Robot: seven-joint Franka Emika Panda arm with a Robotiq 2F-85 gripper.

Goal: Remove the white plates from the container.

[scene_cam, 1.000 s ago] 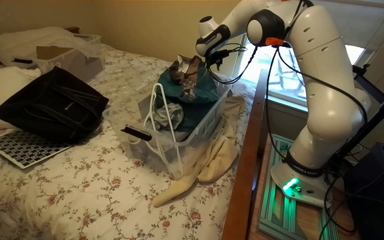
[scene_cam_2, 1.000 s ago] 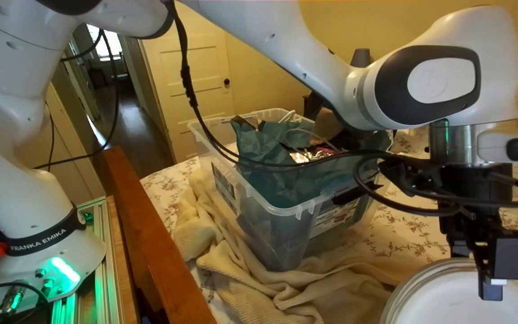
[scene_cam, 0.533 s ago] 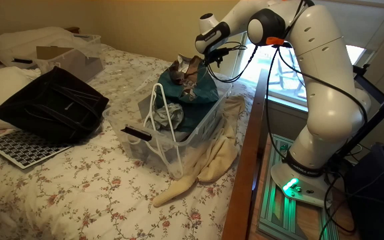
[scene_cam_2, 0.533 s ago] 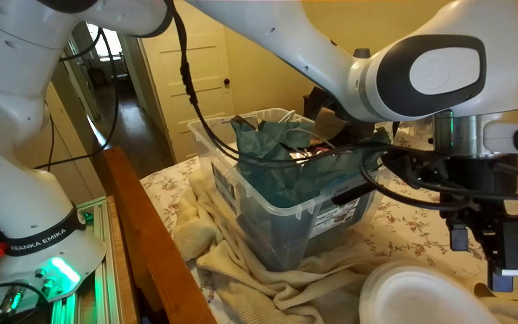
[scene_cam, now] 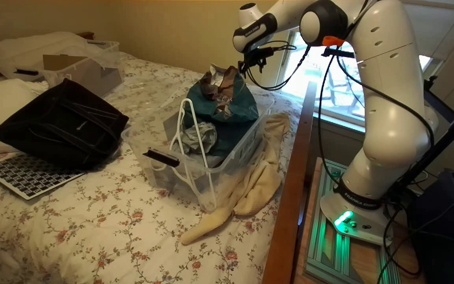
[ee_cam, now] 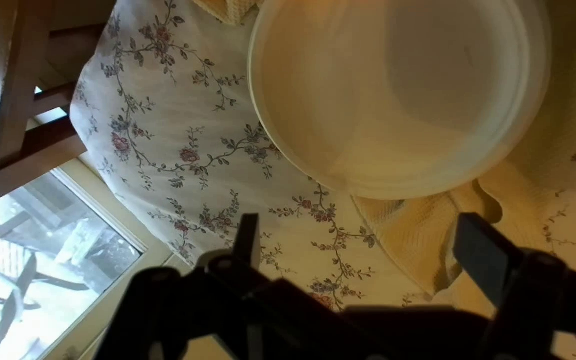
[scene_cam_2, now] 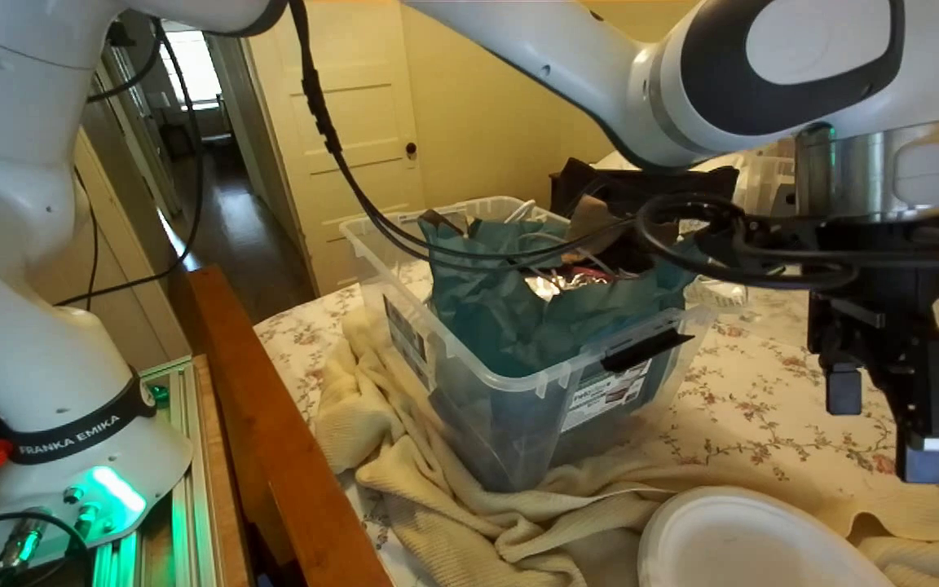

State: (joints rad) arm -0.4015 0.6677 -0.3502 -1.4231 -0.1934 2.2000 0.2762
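Observation:
The white plates point(scene_cam_2: 751, 542) lie stacked outside the container, on the blanket and bed beside it. Their round rim is cut off by the bottom of that exterior view. They fill the upper part of the wrist view point(ee_cam: 398, 100). The container point(scene_cam_2: 510, 432) is a clear bin holding teal paper and dark things; it also shows in an exterior view point(scene_cam: 246, 149). My gripper point(scene_cam_2: 885, 432) is open, empty and above the bed, apart from the plates. In the wrist view its fingers point(ee_cam: 360, 235) are wide apart with bedding and the blanket behind them.
A cream blanket point(scene_cam_2: 469, 522) is bunched round the bin. A white hanger point(scene_cam: 189, 157) leans out of the bin. A black bag point(scene_cam: 61, 126) lies on a checkered board point(scene_cam: 26, 177). A wooden bed rail point(scene_cam: 286, 221) stands between bed and robot base.
My gripper was at the plates' rim, then came off them and rose. The plates have settled lower, on the blanket. The arm is higher now.

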